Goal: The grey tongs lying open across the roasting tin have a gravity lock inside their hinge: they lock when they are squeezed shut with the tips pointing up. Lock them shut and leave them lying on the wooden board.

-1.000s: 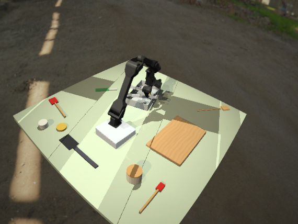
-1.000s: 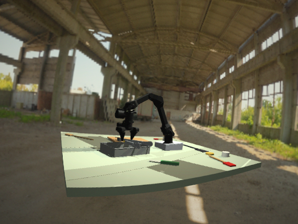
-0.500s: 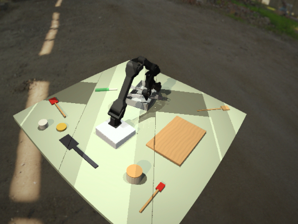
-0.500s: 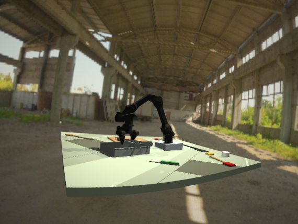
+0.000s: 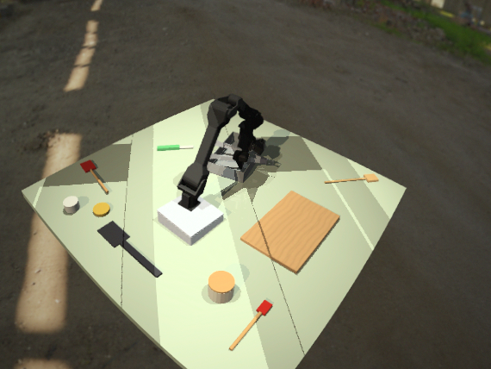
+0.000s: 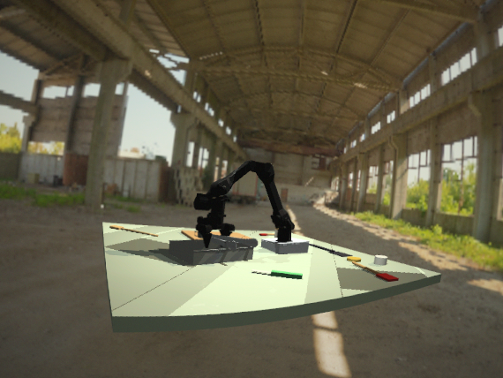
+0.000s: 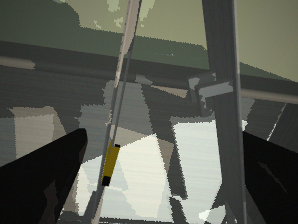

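Note:
The grey tongs (image 7: 227, 110) lie open across the roasting tin (image 5: 228, 173) (image 6: 222, 255). In the wrist view their two long arms run top to bottom and spread apart towards the bottom. A small yellow mark (image 7: 111, 165) shows at the left arm. My gripper (image 5: 251, 156) (image 6: 217, 237) (image 7: 156, 134) is open and low at the tin. In the wrist view one finger is left of both tong arms and the other is close to the right arm. The hinge and tips are out of the wrist view. The wooden board (image 5: 293, 228) (image 6: 240, 235) carries no tongs.
Beside the tin is a green-handled tool (image 5: 168, 147) (image 6: 287, 275). A wooden spatula (image 5: 344, 180) lies beyond the board. An orange-topped jar (image 5: 221, 288), a red-headed spatula (image 5: 247, 330) and a black spatula (image 5: 139, 257) lie around the arm's white base (image 5: 190, 223).

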`<state>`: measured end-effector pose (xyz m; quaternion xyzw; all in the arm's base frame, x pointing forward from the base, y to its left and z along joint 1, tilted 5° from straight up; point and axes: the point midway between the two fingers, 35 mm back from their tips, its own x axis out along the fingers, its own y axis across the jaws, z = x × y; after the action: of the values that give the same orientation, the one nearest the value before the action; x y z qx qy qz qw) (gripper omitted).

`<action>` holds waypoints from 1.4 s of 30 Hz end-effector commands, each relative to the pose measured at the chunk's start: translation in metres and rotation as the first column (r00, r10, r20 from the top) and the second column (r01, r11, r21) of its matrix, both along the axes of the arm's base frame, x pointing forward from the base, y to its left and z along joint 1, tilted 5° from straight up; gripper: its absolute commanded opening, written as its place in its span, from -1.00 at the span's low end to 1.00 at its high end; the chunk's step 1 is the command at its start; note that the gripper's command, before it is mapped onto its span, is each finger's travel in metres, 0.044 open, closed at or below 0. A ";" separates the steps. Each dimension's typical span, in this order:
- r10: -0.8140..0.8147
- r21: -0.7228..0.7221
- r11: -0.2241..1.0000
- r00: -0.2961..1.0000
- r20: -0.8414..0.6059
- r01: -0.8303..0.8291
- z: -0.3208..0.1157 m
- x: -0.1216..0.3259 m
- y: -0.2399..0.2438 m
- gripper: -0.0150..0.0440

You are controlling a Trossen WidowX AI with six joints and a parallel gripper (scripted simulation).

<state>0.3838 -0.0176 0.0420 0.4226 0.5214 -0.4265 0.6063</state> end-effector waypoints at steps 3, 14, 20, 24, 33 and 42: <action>0.000 0.000 1.000 1.000 0.001 0.000 0.000 0.000 0.000 0.78; 0.000 0.000 1.000 1.000 0.001 0.000 0.000 0.000 0.000 0.53; 0.000 0.000 1.000 1.000 0.001 0.000 0.000 0.000 0.000 0.39; 0.000 0.000 1.000 1.000 0.001 0.000 0.000 0.000 0.000 0.30; 0.000 0.000 1.000 1.000 0.001 0.000 0.000 0.000 0.000 0.10; 0.000 0.000 1.000 1.000 0.001 0.000 0.000 0.000 0.000 -0.10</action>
<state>0.3840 -0.0174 0.0421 0.4230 0.5213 -0.4261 0.6065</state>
